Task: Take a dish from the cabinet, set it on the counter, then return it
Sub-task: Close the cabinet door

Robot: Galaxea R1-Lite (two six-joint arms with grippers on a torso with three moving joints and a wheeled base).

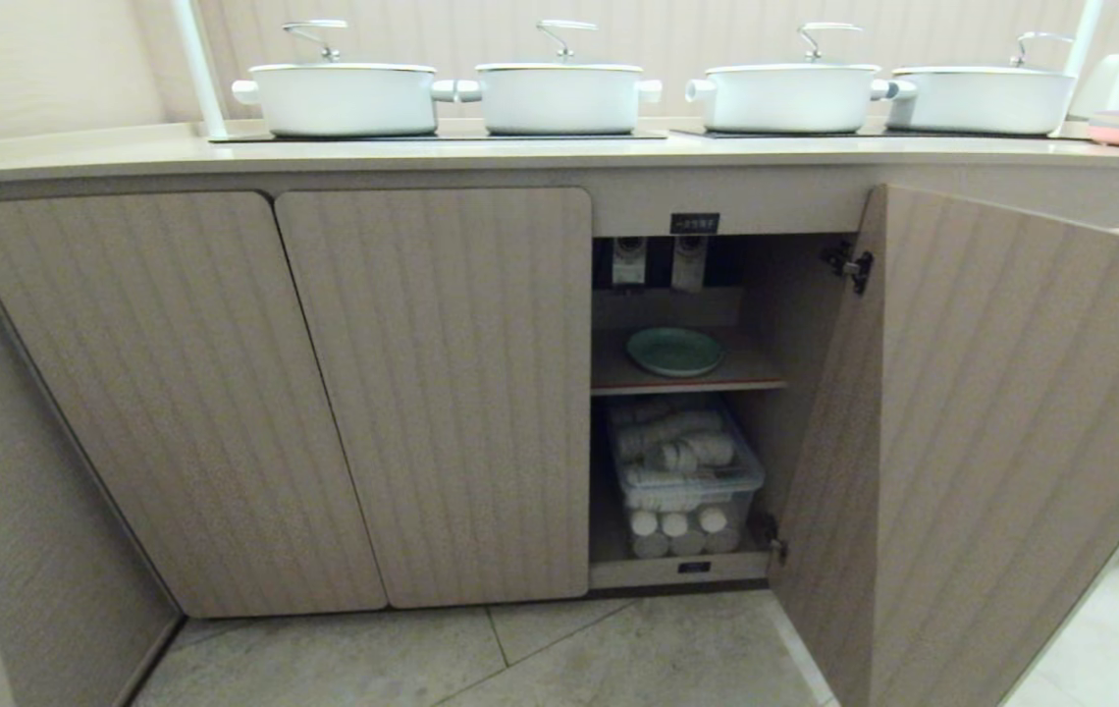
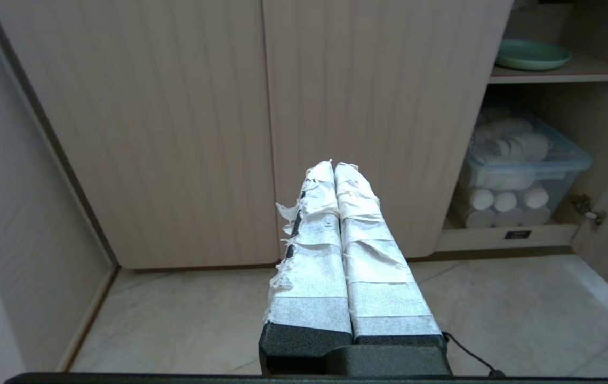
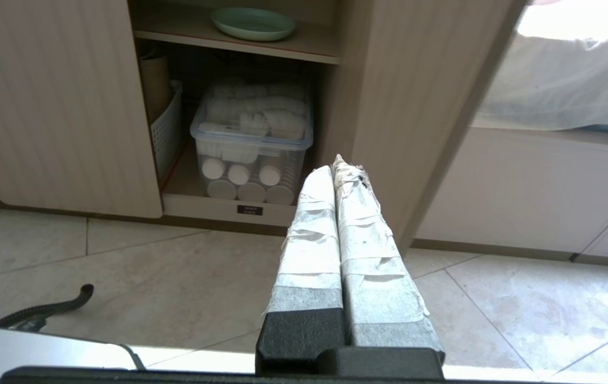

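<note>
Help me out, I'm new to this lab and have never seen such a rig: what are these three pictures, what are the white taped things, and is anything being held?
It is one moment seen by three cameras on a two-armed robot on wheels. The wide picture comes from its head, looking at a kitchen counter with four white pots on it. Below, one cabinet stands open. On its inner shelf lies the dish, a pale green plate; under the shelf sits a clear box of white cups.

The other two pictures come from cameras on the wrists, looking along the fingers. The white taped things are the left gripper and the right gripper: each has two fingers wrapped in tape, pressed together. Both are shut and hold nothing, hanging low over the floor tiles before the cabinet.
</note>
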